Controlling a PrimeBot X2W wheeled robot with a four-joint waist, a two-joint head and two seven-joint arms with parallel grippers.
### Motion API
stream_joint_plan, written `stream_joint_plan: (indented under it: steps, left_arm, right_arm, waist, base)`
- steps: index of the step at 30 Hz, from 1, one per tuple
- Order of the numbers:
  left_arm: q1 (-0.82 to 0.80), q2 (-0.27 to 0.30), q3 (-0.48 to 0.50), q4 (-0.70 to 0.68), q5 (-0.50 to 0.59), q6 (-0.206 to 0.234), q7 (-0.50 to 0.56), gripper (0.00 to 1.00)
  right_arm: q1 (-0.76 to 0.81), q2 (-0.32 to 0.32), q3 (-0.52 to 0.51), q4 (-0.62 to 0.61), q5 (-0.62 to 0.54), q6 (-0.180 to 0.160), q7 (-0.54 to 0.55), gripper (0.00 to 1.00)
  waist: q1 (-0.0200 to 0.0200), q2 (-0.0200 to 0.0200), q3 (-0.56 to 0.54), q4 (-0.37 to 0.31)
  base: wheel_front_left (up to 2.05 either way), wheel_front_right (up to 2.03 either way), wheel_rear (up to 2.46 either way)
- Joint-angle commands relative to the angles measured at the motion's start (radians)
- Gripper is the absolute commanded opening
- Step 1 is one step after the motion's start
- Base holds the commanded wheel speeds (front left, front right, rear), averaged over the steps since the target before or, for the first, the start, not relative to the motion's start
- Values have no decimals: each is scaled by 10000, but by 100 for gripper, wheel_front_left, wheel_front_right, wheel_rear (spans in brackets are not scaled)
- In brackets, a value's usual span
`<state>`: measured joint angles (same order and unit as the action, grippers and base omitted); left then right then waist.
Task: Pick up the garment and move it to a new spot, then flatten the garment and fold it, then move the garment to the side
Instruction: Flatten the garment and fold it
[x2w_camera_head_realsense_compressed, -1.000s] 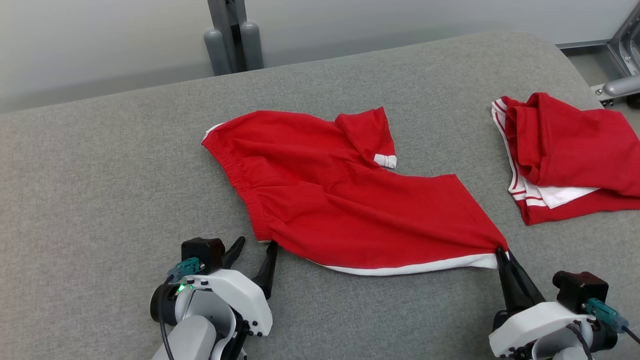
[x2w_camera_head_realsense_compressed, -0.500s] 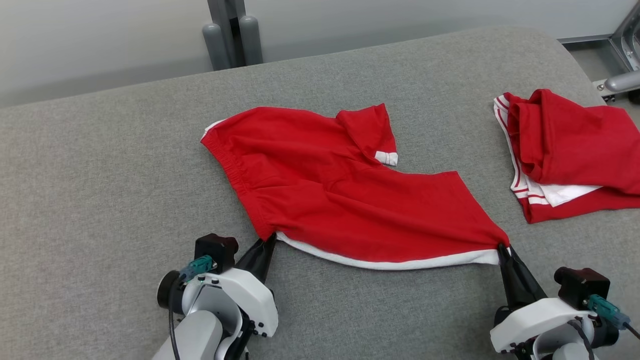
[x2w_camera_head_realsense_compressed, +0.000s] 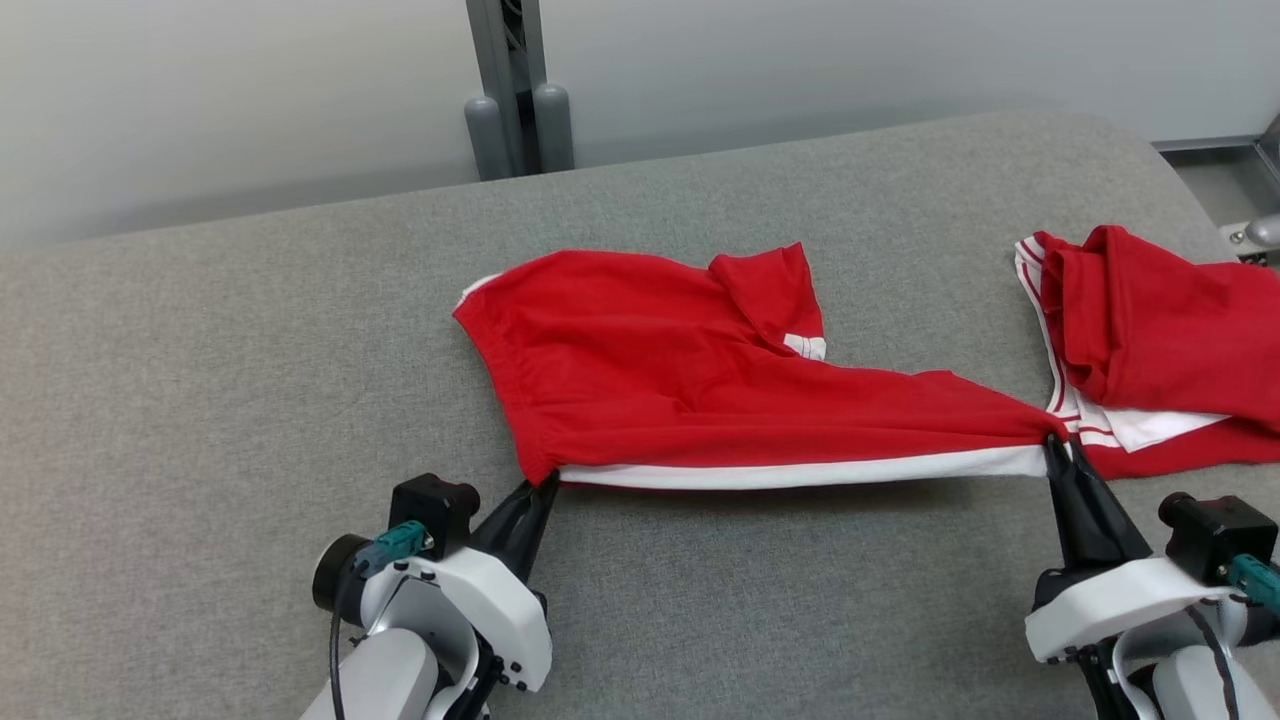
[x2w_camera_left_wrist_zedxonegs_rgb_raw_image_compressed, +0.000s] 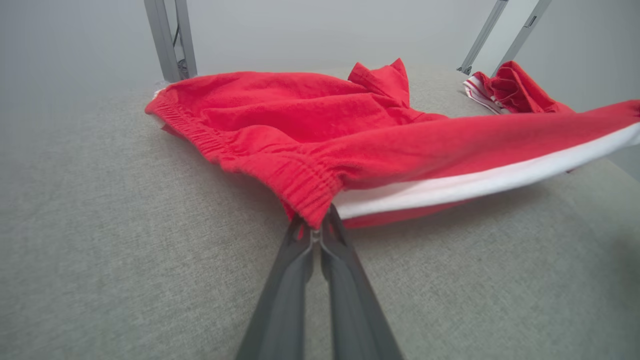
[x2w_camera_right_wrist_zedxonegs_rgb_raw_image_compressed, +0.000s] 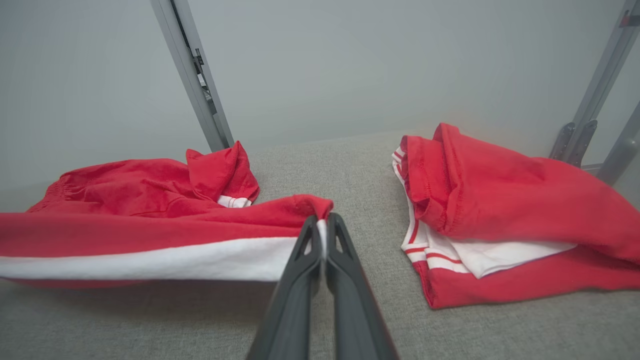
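Softness rules here: the light, limp red garment (x2w_camera_head_realsense_compressed: 700, 390) lies on the grey surface (x2w_camera_head_realsense_compressed: 250, 420), its near edge stretched between the left claw (x2w_camera_head_realsense_compressed: 543, 485), clamped on the waistband corner, and the right claw (x2w_camera_head_realsense_compressed: 1053, 447), clamped on the hem corner, likely good holds for spreading it flat.

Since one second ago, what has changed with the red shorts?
The left pincer, open beside the waistband corner before, has shut on it; the near edge of the red shorts is now lifted taut between both pincers. The right pincer kept gripping the hem corner; the other red garment stayed put.
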<state>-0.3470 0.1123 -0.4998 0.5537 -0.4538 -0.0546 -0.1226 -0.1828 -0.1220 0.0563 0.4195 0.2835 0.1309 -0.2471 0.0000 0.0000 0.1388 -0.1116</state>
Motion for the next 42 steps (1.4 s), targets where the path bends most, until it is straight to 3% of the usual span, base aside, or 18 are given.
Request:
stream_joint_plan:
  steps: [1,14,22,26,33,38,42]
  left_arm:
    - [177,140,-142,-209,-109,-222,153,0]
    - [499,740,202,-2489,-1542,-600,1252,0]
    - [-845,1430,559,-4286,-3629,-737,3945,0]
    - [-2017,1563,1123,-4710,-4332,-479,4854,0]
    - [-4934,1685,1460,-4031,-4060,-84,5681,0]
    - [-7187,1642,1353,-2829,-3535,-28,5994,0]
    - [-9325,1341,1552,-1447,-2768,187,4841,0]
  right_arm:
    - [-193,-207,-5,-226,-220,-1,-81,0]
    - [-772,-945,222,-1685,-788,-1,737,0]
    - [-2483,-1767,838,-2396,-659,-1,1661,0]
    - [-3808,-2267,1287,-2471,-515,-1,2095,0]
    - [-6791,-3175,2337,-1811,-9,-1,2682,0]
    - [-9234,-3321,3293,-855,406,-1,2744,0]
    - [-11674,-3014,3628,660,269,-1,1934,0]
  waist:
    - [0,0,-291,158]
    - [0,0,-716,404]
    - [0,0,-169,435]
    - [0,0,318,421]
    - [0,0,1535,419]
    - [0,0,2462,333]
    - [0,0,3275,248]
  base:
    - [0,0,0]
    - [0,0,0]
    - [0,0,0]
    - [0,0,0]
    - [0,0,0]
    - [0,0,0]
    - [0,0,0]
